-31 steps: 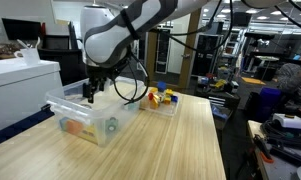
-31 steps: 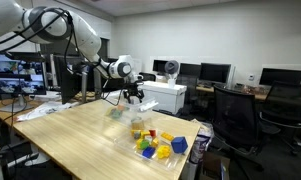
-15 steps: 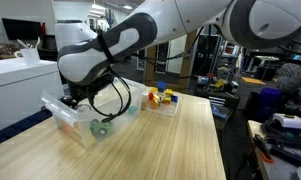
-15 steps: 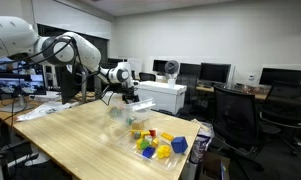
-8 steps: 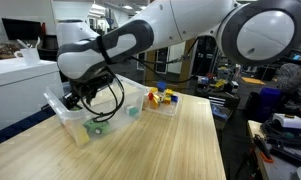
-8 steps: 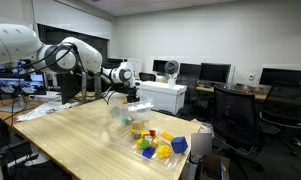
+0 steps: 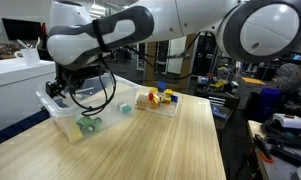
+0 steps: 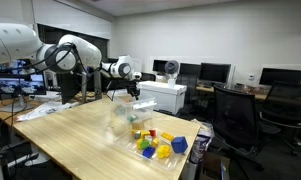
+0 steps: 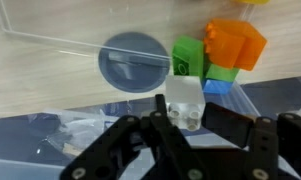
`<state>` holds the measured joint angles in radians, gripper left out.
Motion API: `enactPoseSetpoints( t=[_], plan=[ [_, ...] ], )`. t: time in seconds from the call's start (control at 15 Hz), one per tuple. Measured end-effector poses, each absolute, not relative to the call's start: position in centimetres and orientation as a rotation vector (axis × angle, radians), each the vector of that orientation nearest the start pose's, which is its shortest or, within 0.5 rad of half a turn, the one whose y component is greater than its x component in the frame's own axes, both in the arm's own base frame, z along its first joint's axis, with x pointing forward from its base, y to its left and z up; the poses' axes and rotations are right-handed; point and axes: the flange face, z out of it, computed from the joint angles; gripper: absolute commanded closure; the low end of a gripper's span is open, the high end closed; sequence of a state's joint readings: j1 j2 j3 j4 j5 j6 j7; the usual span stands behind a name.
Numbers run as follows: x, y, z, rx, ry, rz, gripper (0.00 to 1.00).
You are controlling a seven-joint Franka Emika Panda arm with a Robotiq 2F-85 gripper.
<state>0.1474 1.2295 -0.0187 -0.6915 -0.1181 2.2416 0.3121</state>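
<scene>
Got the gripper (image 9: 185, 120) clamped narrow on a whitish translucent piece (image 9: 185, 98), lower middle of the wrist view, just under the green blocks (image 9: 190, 55). Sits right at the clear bin (image 7: 58, 120) wall. It's a loose block, not a bin lug. Probably light, rigid, slick plastic, so worth pinching flat faces squarely.

wide open tabletop (image 7: 180, 145) around, clear bin (image 7: 62, 125) walls hemming the end effector (image 9: 185, 110), block tray (image 7: 160, 108) close beside
</scene>
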Motion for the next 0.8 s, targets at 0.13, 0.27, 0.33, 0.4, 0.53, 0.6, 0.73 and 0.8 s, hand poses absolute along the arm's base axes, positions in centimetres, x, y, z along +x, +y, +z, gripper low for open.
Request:
enactPoseSetpoints(
  t=[0.13,0.27,0.33,0.4,0.53,0.6,0.73,0.8],
  plan=[
    [82.4,12.0,23.7,-3.123,0.099,-0.541,0.85],
    [82.2,13.0,24.0,-3.110,0.003,-0.537,0.85],
    [82.1,13.4,24.0,-3.104,-0.052,-0.528,0.85],
    [82.0,13.7,24.0,-3.103,-0.101,-0.519,0.85],
    [81.7,13.9,23.8,-3.106,-0.183,-0.502,0.85],
    [81.6,13.8,23.8,-3.107,-0.212,-0.497,0.85],
    [81.1,13.3,23.4,-3.108,-0.223,-0.478,0.85],
    [80.7,12.8,23.1,-3.113,-0.219,-0.458,0.85]
  ],
)
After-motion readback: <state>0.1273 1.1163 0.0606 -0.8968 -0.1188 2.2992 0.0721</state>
